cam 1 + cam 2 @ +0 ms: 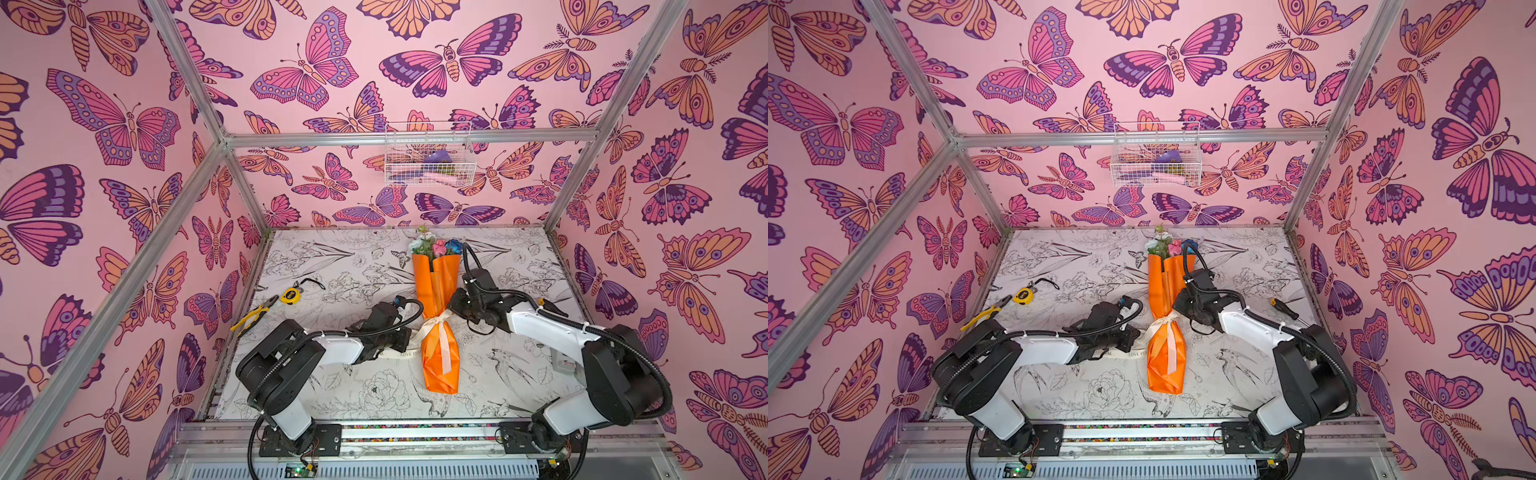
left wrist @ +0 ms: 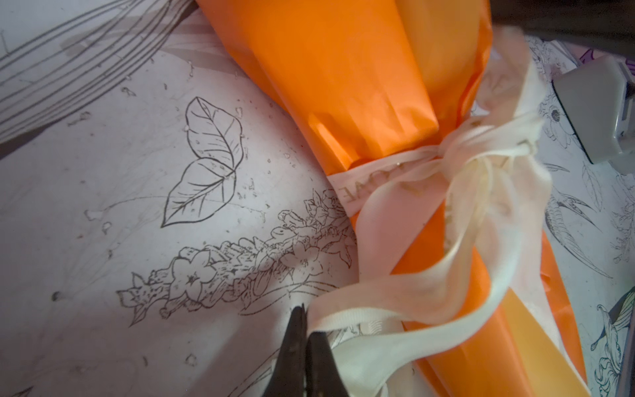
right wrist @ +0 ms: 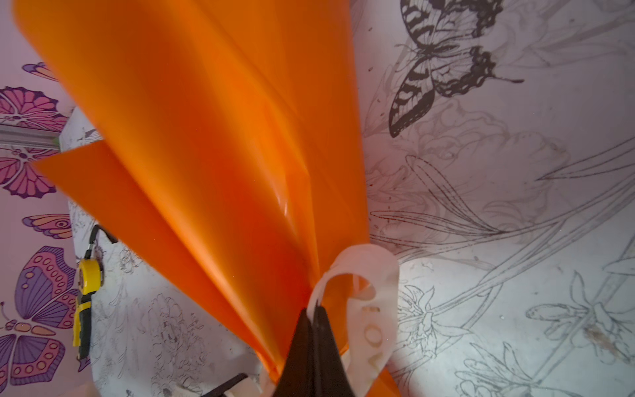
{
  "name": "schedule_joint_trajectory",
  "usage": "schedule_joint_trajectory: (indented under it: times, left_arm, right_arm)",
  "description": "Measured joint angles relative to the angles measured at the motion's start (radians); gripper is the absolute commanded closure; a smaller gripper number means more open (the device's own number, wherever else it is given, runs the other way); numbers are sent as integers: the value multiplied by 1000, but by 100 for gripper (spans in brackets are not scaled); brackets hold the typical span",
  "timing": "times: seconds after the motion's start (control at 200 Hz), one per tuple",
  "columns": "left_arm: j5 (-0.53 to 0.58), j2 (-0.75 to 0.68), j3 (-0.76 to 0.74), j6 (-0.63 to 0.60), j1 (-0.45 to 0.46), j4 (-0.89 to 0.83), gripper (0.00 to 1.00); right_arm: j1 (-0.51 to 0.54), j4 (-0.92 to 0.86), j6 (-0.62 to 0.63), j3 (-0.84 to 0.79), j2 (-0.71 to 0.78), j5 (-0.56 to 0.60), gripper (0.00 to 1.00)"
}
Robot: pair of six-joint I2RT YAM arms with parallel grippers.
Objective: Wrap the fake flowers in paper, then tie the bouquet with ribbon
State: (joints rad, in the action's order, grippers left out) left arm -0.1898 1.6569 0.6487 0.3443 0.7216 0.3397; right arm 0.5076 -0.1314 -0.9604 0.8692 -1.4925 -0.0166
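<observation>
1. Nearest the arm bases, the left gripper (image 2: 305, 326) sits low on the table's printed white top (image 1: 332, 257). Its black fingers are pressed together, with a tail of the cream fabric ribbon (image 2: 405, 192), printed in gold lettering, apparently pinched at their tips. From that side, any pull would run outward, away from the knot.
2. The right gripper (image 3: 311, 319) is just across the wrap. Its fingers are closed too, nipping a loop of the same ribbon. These opposed holds suggest the bow is being drawn snug.
3. The bouquet of fake flowers in glossy orange wrapping paper (image 1: 436, 286) lies flat along the middle of the table, between the two grippers. Its folded end points toward the arm bases and its pink, white and blue blooms (image 1: 438, 246) toward the far wall. The ribbon cinches its narrow waist, and one tail drapes down the wrap. Lying flat probably keeps it steady while the ends are pulled.
4. Farther left, well apart, are yellow-handled pliers (image 1: 253, 318) and a yellow tape measure (image 1: 290, 296). A black-handled screwdriver (image 1: 1283, 308) lies by the right edge. None of these seems needed.
5. On the far wall hangs a white wire basket (image 1: 399, 166). I cannot tell what it holds.
</observation>
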Motion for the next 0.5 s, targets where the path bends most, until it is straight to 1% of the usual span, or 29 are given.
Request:
schedule_joint_trajectory:
  times: [0.2, 0.335, 0.501]
  left_arm:
    - [12, 0, 0, 0, 0, 0, 100]
    - [43, 0, 0, 1, 0, -7, 100]
    - [82, -6, 0, 0, 0, -40, 100]
  right_arm:
    - [0, 9, 39, -27, 72, -8, 100]
    - [0, -20, 79, -31, 83, 1, 100]
    - [0, -80, 119, -47, 87, 38, 100]
